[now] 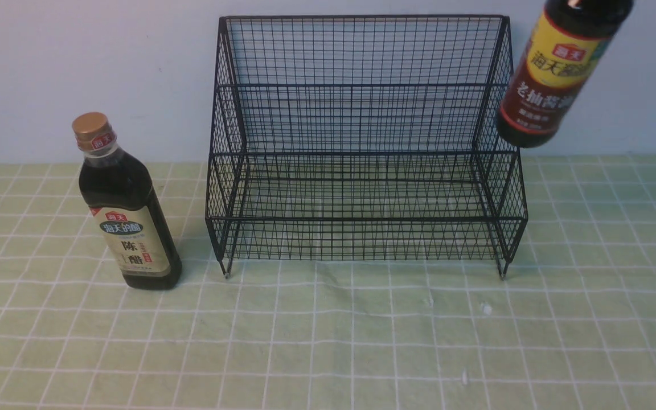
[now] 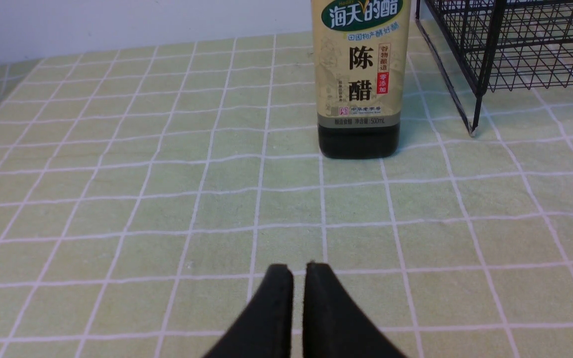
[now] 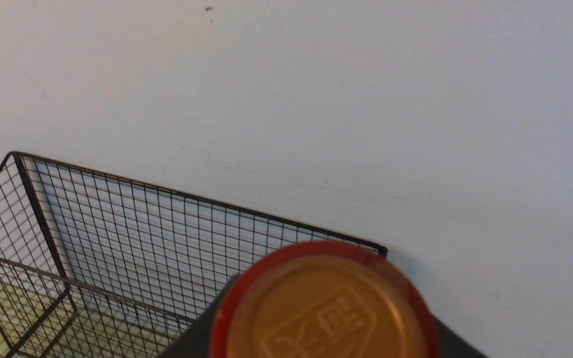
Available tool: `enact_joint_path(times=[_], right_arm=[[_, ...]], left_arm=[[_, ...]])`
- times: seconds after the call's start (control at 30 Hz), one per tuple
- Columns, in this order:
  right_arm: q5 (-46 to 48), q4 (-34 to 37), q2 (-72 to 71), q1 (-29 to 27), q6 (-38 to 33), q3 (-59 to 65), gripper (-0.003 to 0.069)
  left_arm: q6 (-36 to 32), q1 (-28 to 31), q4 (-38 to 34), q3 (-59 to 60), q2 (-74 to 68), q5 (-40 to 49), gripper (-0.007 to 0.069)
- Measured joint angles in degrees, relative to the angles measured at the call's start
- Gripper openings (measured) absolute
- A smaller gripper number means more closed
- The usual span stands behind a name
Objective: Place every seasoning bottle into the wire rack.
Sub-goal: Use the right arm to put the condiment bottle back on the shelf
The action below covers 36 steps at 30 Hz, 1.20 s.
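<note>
The black wire rack (image 1: 362, 218) stands at the back middle of the table and holds nothing. A gold-capped seasoning bottle (image 1: 126, 210) with a beige label stands upright on the cloth to its left. In the left wrist view this bottle (image 2: 361, 84) is ahead of my left gripper (image 2: 299, 268), which is shut on nothing, low over the cloth. The seasoning bottle with the yellow-and-red label (image 1: 558, 74) hangs tilted in the air by the rack's upper right corner. Its red-rimmed cap (image 3: 326, 308) sits between the dark fingers of my right gripper (image 3: 324, 340), which is shut on it.
A green checked cloth (image 1: 328, 341) covers the table, and a pale wall (image 1: 77, 57) rises right behind the rack. The rack's thin front leg (image 2: 473, 130) stands close beside the gold-capped bottle.
</note>
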<state>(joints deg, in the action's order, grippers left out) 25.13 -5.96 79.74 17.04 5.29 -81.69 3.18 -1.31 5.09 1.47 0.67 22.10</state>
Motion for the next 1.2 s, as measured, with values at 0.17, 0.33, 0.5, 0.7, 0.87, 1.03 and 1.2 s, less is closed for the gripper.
enact_joint_path(times=[0.17,0.33,0.5,0.7,0.87,1.03,1.2], right_arm=[[0.0,3.3,7.7,0.2,0.0,-6.8,0.0267],[0.3,3.8,13.3,0.2,0.0,-10.4,0.0267],[1.4,3.7,16.2,0.2,-0.3,-10.6,0.0267],[2.9,3.7,20.9,0.2,-1.5,-10.7,0.0267],[3.6,3.7,23.7,0.2,-1.5,-10.8,0.0267],[4.4,3.7,25.8,0.2,-1.5,-11.1,0.0267],[4.7,3.8,25.9,0.2,-1.5,-11.3,0.0288]], left_arm=[[0.0,0.0,0.0,0.0,0.0,0.0,0.0018],[0.0,0.0,0.0,0.0,0.0,0.0,0.0018],[0.0,0.0,0.0,0.0,0.0,0.0,0.0018],[0.0,0.0,0.0,0.0,0.0,0.0,0.0018],[0.0,0.0,0.0,0.0,0.0,0.0,0.0018],[0.0,0.0,0.0,0.0,0.0,0.0,0.0018],[0.0,0.0,0.0,0.0,0.0,0.0,0.0018]])
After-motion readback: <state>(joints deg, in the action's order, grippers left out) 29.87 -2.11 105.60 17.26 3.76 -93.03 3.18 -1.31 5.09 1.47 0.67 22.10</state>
